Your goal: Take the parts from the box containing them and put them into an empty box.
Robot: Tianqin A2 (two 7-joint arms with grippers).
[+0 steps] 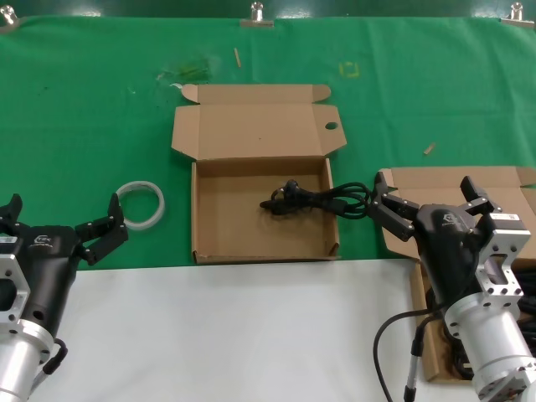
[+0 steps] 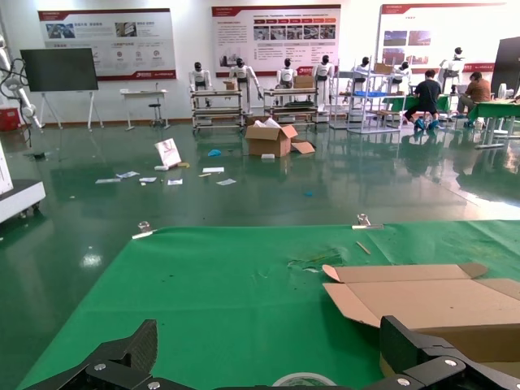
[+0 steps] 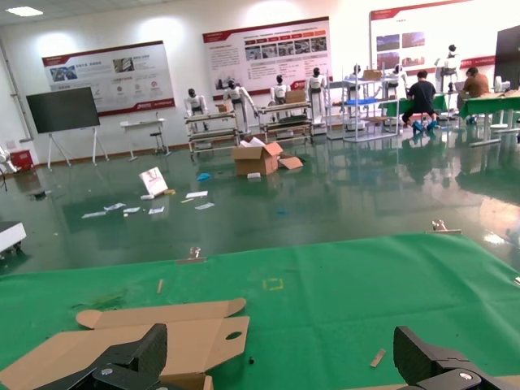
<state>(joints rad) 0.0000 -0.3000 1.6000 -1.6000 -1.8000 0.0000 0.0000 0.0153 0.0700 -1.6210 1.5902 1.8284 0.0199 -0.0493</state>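
My right gripper (image 1: 423, 201) is open w/ nothing in it, just right of the empty box (image 1: 209, 243), over the box w/ the parts (image 1: 435, 180). One black cable (image 1: 316, 199) already lies in the empty box, its tail hanging over the right wall. I think it's light, soft & floppy, so I'd grab the wound middle, not a loose end. More cables are near my right arm, mostly hidden. My left gripper (image 1: 67, 230) waits open, far left, near a white ring (image 1: 141, 204).
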